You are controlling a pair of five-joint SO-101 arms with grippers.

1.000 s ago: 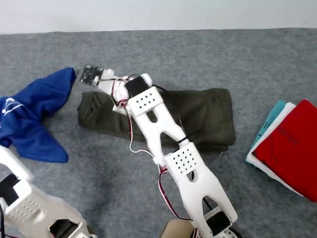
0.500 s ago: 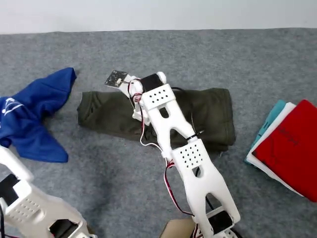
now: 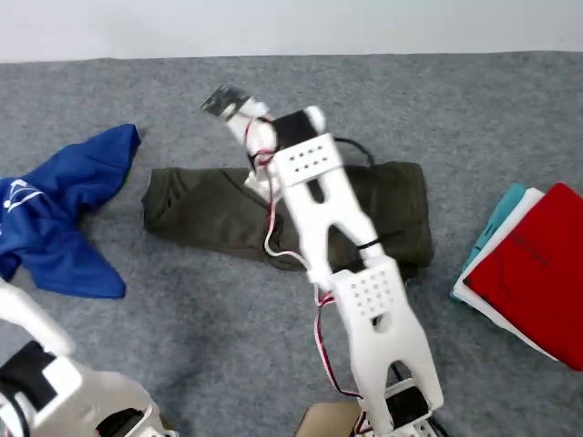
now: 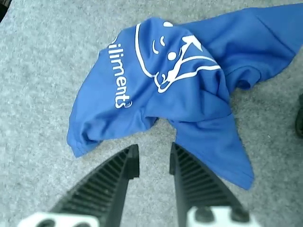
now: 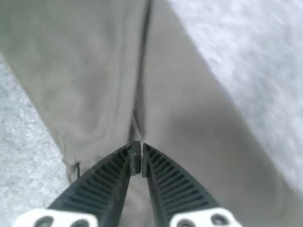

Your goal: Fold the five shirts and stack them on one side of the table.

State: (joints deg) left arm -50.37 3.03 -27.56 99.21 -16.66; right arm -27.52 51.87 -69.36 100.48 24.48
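A dark olive shirt (image 3: pixel 200 208) lies folded lengthwise in the middle of the table. My right arm (image 3: pixel 314 177) stretches over it, its wrist above the shirt's far edge. In the right wrist view my right gripper (image 5: pixel 136 151) is shut with its tips together, nothing between them, above the olive shirt (image 5: pixel 94 71). A crumpled blue shirt (image 3: pixel 64 209) with white print lies at the left. My left gripper (image 4: pixel 154 158) hovers open just in front of the blue shirt (image 4: pixel 165 85), holding nothing.
A stack of folded shirts (image 3: pixel 533 264), red on top of white and teal, sits at the right edge of the table. The grey felt tabletop (image 3: pixel 200 328) is bare in front of the olive shirt. My left arm's base (image 3: pixel 55 391) is at the near left corner.
My right arm has swung from the olive shirt's left end toward the far side and to the right, rising off the cloth. The left gripper has risen slightly.
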